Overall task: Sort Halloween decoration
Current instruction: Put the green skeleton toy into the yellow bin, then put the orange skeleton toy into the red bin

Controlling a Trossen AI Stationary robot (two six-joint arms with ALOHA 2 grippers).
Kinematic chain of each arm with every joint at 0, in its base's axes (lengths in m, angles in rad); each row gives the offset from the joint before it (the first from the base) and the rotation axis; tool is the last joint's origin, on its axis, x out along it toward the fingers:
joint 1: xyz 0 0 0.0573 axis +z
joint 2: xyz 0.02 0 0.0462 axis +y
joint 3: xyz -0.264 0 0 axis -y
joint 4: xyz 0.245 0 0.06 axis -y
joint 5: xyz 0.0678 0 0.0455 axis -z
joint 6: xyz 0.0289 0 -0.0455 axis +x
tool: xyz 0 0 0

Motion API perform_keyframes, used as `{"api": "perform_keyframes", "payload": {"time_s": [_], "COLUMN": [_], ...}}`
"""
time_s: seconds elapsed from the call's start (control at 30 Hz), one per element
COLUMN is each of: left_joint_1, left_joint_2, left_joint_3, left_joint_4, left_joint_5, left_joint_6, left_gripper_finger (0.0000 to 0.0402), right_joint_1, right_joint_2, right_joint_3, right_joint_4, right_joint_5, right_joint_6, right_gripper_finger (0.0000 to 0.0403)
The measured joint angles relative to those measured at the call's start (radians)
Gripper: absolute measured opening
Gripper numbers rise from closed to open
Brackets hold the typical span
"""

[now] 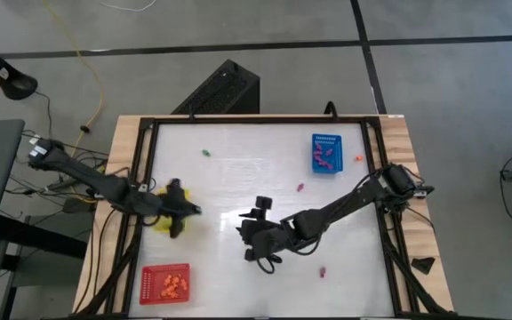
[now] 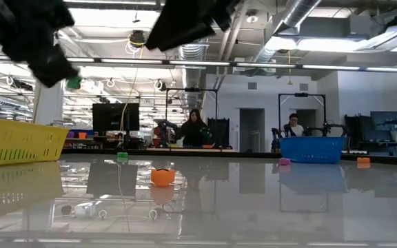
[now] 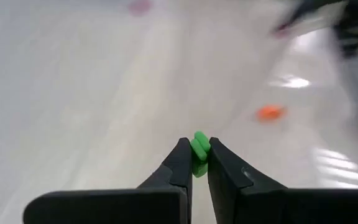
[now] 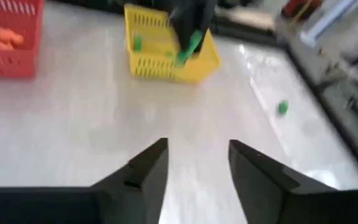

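Three trays: red [image 1: 164, 283] holds orange pieces [image 1: 173, 284], blue [image 1: 325, 153] purple, yellow [image 4: 166, 46] green; left fingers [image 3: 180, 163] pinch a green piece [image 3: 199, 145], right fingers [image 4: 149, 163] spread.

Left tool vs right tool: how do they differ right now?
The left tool is shut on a small green plastic piece; the right tool is open and empty. The left tool hangs over the yellow mesh tray at the table's left side; the right tool is near the table's middle. Both have two dark fingers.

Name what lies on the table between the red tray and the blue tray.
In the high view, the right gripper and its arm cross the line from the red tray to the blue tray; a purple piece lies nearby.
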Motion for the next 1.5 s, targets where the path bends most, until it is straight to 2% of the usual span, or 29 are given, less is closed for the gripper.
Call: {"api": "perform_keyframes", "payload": {"time_s": [0.07,0.13,0.2,0.33,0.5,0.8,0.97,1.03,1.13,1.3,1.4,1.5], "left_joint_1": [0.001,0.002,0.003,0.003,0.003,0.003,0.003,-0.004,-0.037,-0.115,-0.147,-0.161], "left_joint_2": [-0.061,-0.099,-0.110,-0.107,-0.106,-0.106,-0.106,-0.106,-0.101,-0.080,-0.052,-0.017], "left_joint_3": [0.026,0.027,0.027,0.027,0.027,0.027,0.027,0.026,0.025,-0.018,-0.047,-0.072], "left_joint_4": [-0.222,-0.374,-0.482,-0.629,-0.646,-0.648,-0.644,-0.619,-0.514,-0.133,0.083,0.230], "left_joint_5": [-0.056,-0.099,-0.111,-0.109,-0.088,-0.058,-0.058,-0.065,-0.125,-0.209,-0.233,-0.243], "left_joint_6": [-0.140,-0.319,-0.453,-0.591,-0.597,-0.594,-0.581,-0.543,-0.460,-0.158,-0.003,0.086], "left_gripper_finger": [0.0012,0.0012,0.0012,0.0017,0.0044,0.0121,0.0140,0.0141,0.0141,0.0141,0.0141,0.0142], "right_joint_1": [-0.008,-0.018,-0.026,-0.031,-0.030,-0.017,0.030,0.062,0.119,0.196,0.221,0.231], "right_joint_2": [0.004,0.017,0.040,0.064,0.062,0.062,0.062,0.062,0.063,0.063,0.063,0.079], "right_joint_3": [0.000,0.000,0.000,-0.001,-0.001,-0.001,-0.012,-0.048,-0.119,-0.275,-0.343,-0.372], "right_joint_4": [-0.043,-0.048,-0.040,-0.016,-0.001,0.000,-0.001,0.033,0.120,0.401,0.534,0.568], "right_joint_5": [-0.052,-0.141,-0.212,-0.246,-0.258,-0.291,-0.322,-0.322,-0.222,-0.025,0.033,0.084], "right_joint_6": [0.072,0.115,0.134,0.139,0.155,0.165,0.173,0.181,0.236,0.324,0.315,0.348], "right_gripper_finger": [0.0217,0.0229,0.0235,0.0236,0.0235,0.0235,0.0235,0.0234,0.0234,0.0234,0.0234,0.0234]}}
